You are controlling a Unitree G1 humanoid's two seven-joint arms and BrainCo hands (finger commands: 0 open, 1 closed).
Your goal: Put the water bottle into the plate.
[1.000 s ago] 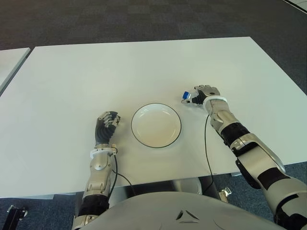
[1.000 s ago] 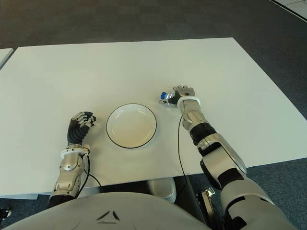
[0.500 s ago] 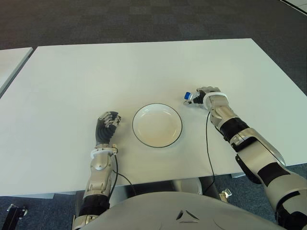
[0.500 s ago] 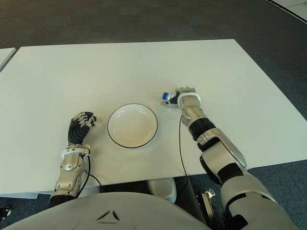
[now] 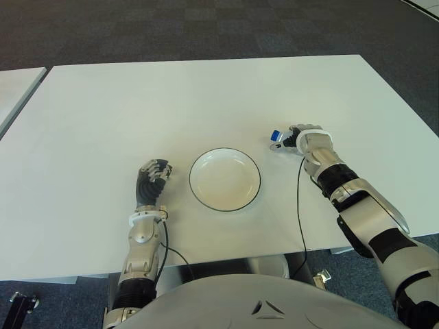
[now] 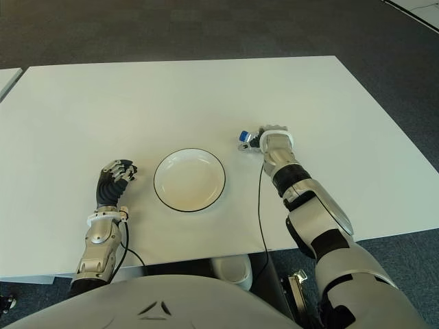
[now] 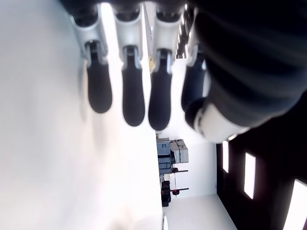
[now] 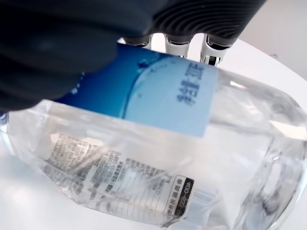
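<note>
Now: bottle being grasped, not yet in the plate.

On the table (image 5: 206, 96), the plate (image 5: 225, 179) sits empty in front of me, so the carry and set-down remain. My right hand (image 5: 302, 139) is closing around the bottle (image 8: 158, 143) just right of the plate; its blue cap (image 5: 276, 135) points left toward the plate, long axis roughly level. My left hand (image 5: 152, 179) shows curled left of the plate, holding nothing.
</note>
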